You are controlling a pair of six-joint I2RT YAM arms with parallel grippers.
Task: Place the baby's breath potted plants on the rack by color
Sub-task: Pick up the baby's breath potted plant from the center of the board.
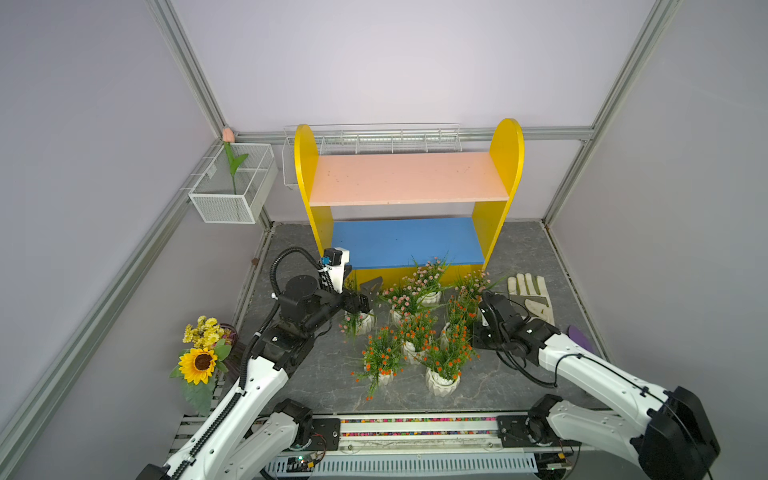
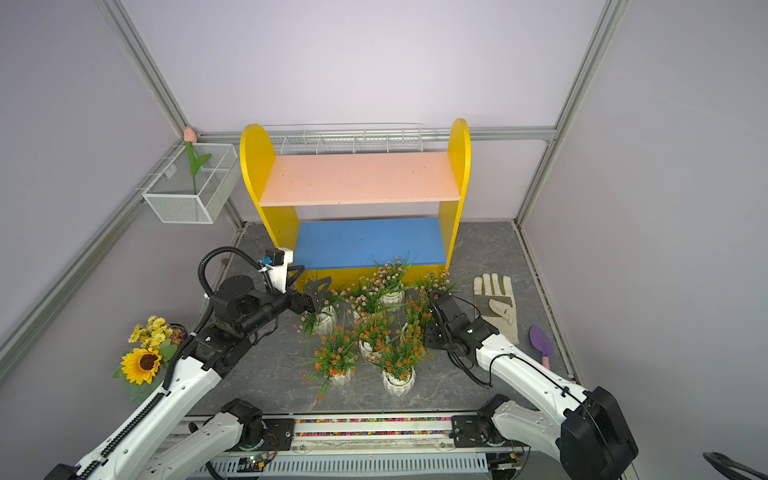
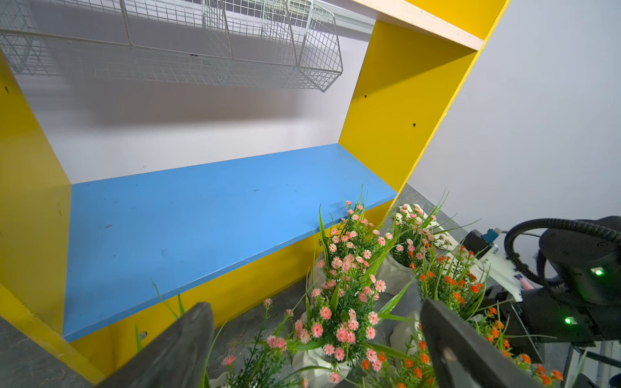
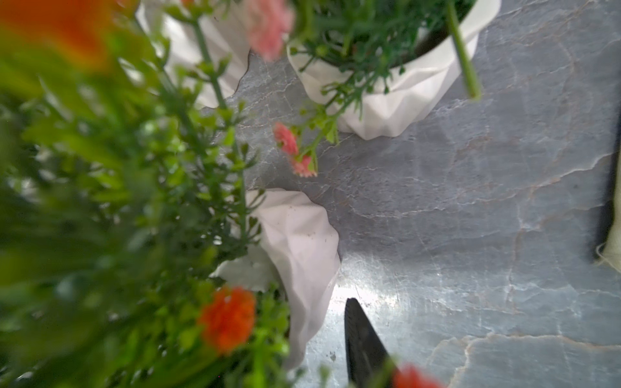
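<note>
The rack [image 1: 305, 166] stands at the back with its pink upper board [image 1: 409, 178] and blue lower board [image 1: 405, 243] bare. The baby's breath potted plants crowd the floor before it: pink ones [image 1: 430, 278] [image 1: 401, 299] behind, orange ones [image 1: 380, 361] [image 1: 446, 361] in front. My left gripper [image 1: 365, 297] hangs open over the leftmost pink plant [image 1: 357, 322]; in the left wrist view pink blossoms [image 3: 336, 322] lie between its fingers. My right gripper [image 1: 473, 328] reaches into the right-hand orange plant [image 1: 459, 320]. One finger [image 4: 363, 336] stands just apart from a white pot [image 4: 302, 255]; foliage hides the other.
A work glove [image 1: 532, 297] and a purple trowel [image 2: 540, 343] lie at the right. A sunflower bouquet [image 1: 201, 353] stands at the left edge. A wire basket with a tulip [image 1: 232, 183] hangs on the left wall, and a long wire basket [image 1: 374, 139] behind the rack.
</note>
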